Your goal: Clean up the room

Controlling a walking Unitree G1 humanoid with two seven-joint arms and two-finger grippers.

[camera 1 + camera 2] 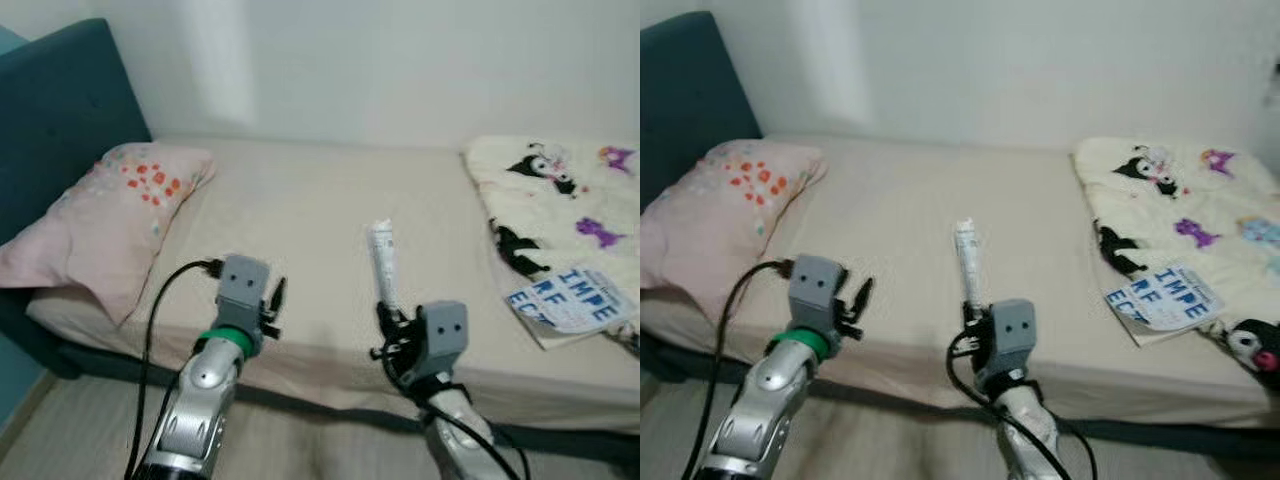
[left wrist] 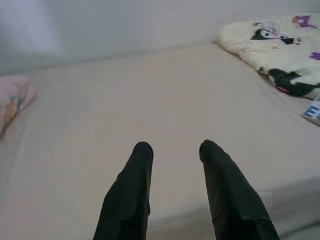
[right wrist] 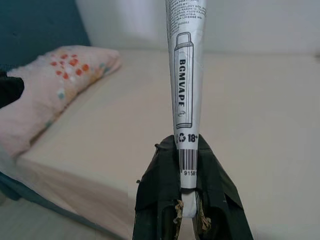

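One item in hand | right gripper [image 1: 385, 312] clamps wrapper [image 3: 186, 85] upright above bed [image 1: 300, 210] edge | left gripper [image 2: 175, 150] empty, fingers apart over bed | left: bin wrapper; booklet [image 1: 570, 298], blanket [image 1: 1180, 210] untidied | progress: early

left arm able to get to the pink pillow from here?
Probably yes. The left gripper is open and holds nothing, and bare bed lies between it and the pink pillow, though it may need to lean.
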